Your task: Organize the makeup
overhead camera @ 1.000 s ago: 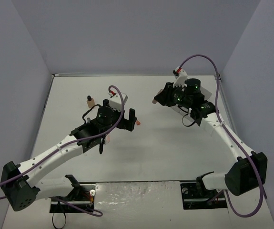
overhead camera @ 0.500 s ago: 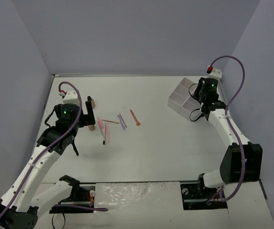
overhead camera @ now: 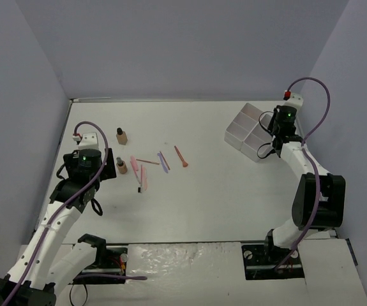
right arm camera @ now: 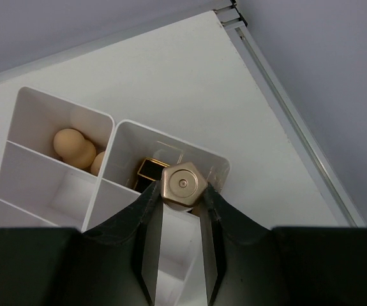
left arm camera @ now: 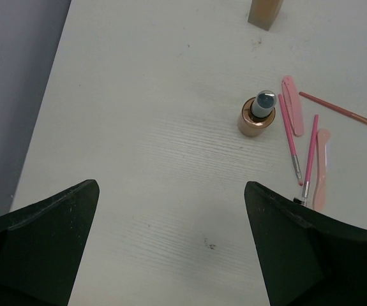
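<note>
The white desk (overhead camera: 221, 191) carries a white six-compartment tray (overhead camera: 242, 127) at its far right and a loose scatter of makeup at its left. The right wrist view shows two beige sponges (right arm camera: 74, 148) touching each other in one end compartment. A black-and-gold lipstick (right arm camera: 150, 169) lies in the end compartment beside them. The right claw (right arm camera: 182, 220) hangs over that second compartment, closed to a narrow gap on another lipstick with a gold hexagonal end (right arm camera: 183, 183), which is pinched between its pads. The left claw (left arm camera: 170, 255) is spread as wide as it goes, holds nothing, and sits above bare desk near the closer tan bottle (left arm camera: 258, 115). That bottle stands upright with its dark cap up, and the second tan bottle (overhead camera: 122, 135) stands farther back, apart from it. Just right of the closer bottle lie the pink pencils (overhead camera: 143, 177), with a purple pencil (overhead camera: 163, 160) and an orange pencil (overhead camera: 181, 156) farther right, all flat on the desk. Half a second ago the left arm reached over the bottles, overlapping the far one. It has since drawn back to the left, leaving both in plain sight. The right arm has barely shifted over the tray, and the pencils lie as before.
</note>
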